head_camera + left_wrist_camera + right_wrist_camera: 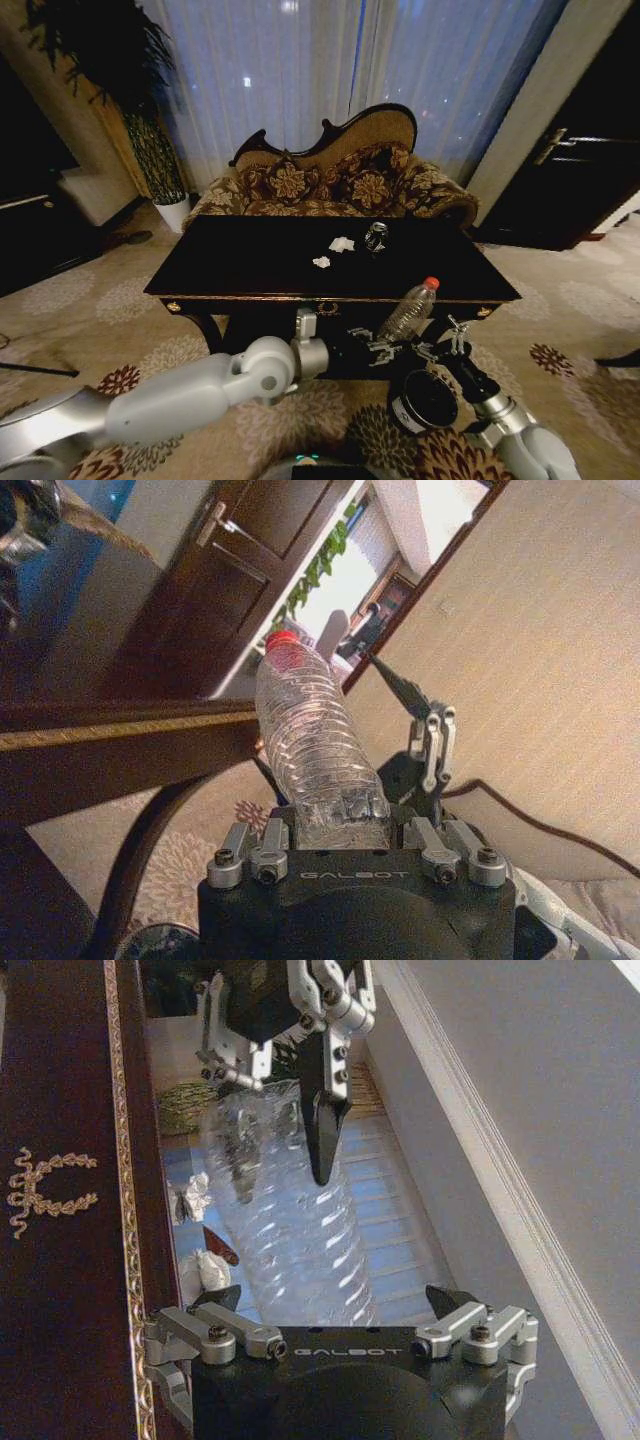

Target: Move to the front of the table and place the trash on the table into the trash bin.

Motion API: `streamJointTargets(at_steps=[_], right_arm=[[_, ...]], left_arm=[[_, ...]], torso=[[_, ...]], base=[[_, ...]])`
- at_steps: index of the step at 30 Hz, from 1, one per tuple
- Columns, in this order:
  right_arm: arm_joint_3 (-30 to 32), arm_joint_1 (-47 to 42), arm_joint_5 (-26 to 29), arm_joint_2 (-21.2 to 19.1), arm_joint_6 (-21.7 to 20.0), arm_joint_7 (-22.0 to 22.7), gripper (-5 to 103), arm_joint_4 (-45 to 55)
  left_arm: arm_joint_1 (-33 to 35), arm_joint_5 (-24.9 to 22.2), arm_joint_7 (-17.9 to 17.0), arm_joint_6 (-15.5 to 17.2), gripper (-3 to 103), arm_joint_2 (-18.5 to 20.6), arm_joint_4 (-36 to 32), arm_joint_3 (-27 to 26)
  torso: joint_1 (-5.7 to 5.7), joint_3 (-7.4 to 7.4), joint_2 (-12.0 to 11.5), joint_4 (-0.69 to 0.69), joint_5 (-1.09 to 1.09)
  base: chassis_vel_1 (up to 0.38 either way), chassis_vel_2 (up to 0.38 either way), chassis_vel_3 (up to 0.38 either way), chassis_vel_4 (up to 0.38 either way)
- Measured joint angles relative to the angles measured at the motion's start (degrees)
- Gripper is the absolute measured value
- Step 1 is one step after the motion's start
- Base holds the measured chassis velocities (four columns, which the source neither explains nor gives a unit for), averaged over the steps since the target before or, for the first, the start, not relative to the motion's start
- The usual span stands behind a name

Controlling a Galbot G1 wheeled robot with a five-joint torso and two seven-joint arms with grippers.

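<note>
1. we stand in front of the black tabletop, its gold-trimmed front edge just ahead of our arms.
2. our left pincer is closed around the base of the clear bottle, which tilts up with its red cap just off the tabletop's front edge.
3. our right pincer sits just beside the bottle with its fingers spread wide, holding nothing.
4. the trash bin stands on the carpet below the two pincers, in front of the table.
5. on the tabletop lie two white paper lumps and, near them, a shiny clear wrapper.
</note>
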Motion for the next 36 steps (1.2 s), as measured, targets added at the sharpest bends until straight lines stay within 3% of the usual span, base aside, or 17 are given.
streamJointTargets(at_steps=[10,18,20,23,28,31,33,36], right_arm=[[-0.44,-0.17,-0.52,0.01,-0.01,0.04,101,0.14],[-0.80,-0.27,-0.98,0.31,0.41,-0.10,66,-0.09],[-0.81,-0.29,-0.99,0.33,0.42,-0.10,66,-0.07],[-0.77,-0.59,-1.16,0.56,0.64,-0.11,50,0.20],[-0.67,-0.83,-1.36,0.89,0.97,-0.11,40,0.39],[-0.67,-0.84,-1.37,0.91,0.99,-0.11,40,0.40],[-0.68,-0.92,-1.58,1.18,1.21,-0.11,32,0.52],[-0.74,-1.08,-1.74,1.36,1.38,-0.26,32,0.82]], left_arm=[[-0.31,0.02,-1.06,-0.24,44,-2.40,1.82,1.84],[-0.53,-0.37,-1.36,-0.27,44,-2.51,1.27,2.34],[-0.53,-0.40,-1.41,-0.27,44,-2.53,1.26,2.35],[-0.50,-0.51,-1.90,-0.24,43,-2.78,1.06,2.40],[-0.10,-0.52,-2.00,-0.12,43,-2.44,0.59,2.05],[-0.07,-0.51,-2.01,-0.12,43,-2.42,0.56,2.02],[0.19,-0.18,-2.22,0.03,40,-2.05,0.16,1.75],[0.53,1.88,-2.73,0.52,47,-0.98,-0.64,1.27]], torso=[[0.00,0.00,0.00,0.00,0.00],[0.00,0.00,0.00,0.00,-0.01],[0.00,0.00,0.00,0.00,-0.01],[-0.01,0.00,0.00,0.00,-0.01],[0.00,0.00,0.00,0.00,-0.01],[-0.01,0.00,0.00,0.00,-0.01],[-0.01,0.00,0.00,0.00,-0.01],[-0.01,0.00,0.00,0.01,-0.01]], base=[[0.000,0.000,0.000,0.000],[0.000,0.000,0.000,0.000],[0.000,0.000,0.000,0.000],[0.000,0.000,0.000,0.000],[0.000,0.000,0.000,0.000],[0.000,0.000,0.000,0.000],[0.000,0.000,0.000,0.000],[0.000,0.000,0.000,0.000]])
